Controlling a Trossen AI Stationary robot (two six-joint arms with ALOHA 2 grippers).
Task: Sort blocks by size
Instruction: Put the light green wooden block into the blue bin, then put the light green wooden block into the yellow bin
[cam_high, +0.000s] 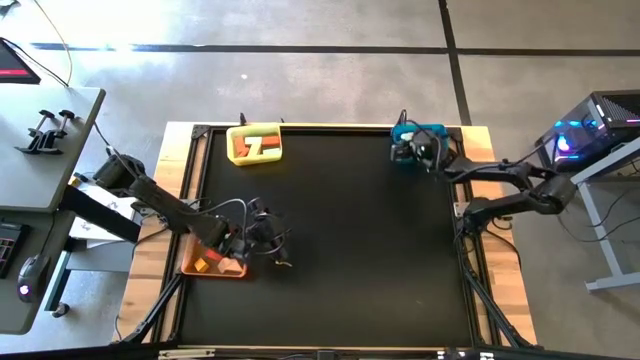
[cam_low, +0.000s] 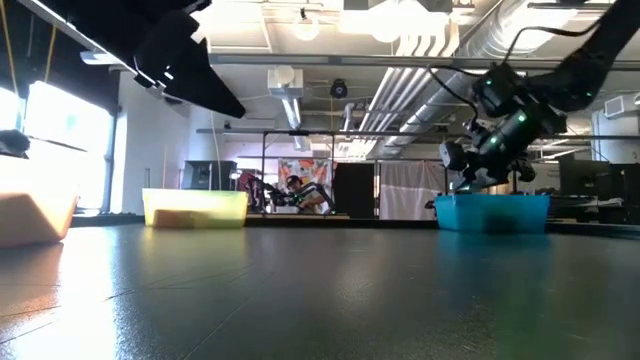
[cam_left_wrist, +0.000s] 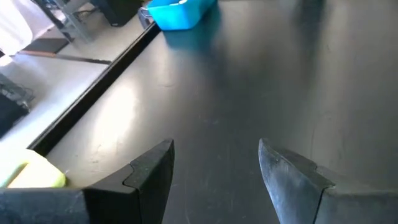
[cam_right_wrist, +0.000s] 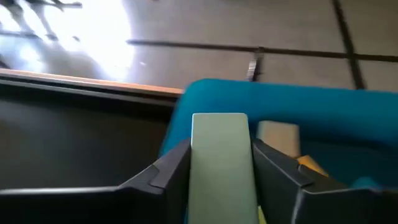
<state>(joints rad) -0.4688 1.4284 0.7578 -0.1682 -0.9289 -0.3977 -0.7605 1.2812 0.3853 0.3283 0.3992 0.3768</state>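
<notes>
The right gripper is pinching a mint block over the blue bin at the far right; the left gripper is hanging spread and empty beside the orange bin at the near left.

You see bright ceiling lamps glaring overhead, their sheen streaking the matte black tabletop ahead of the left fingers. Beyond the right fingers, floor glare washes out; the pale mint block between them blurs.
</notes>
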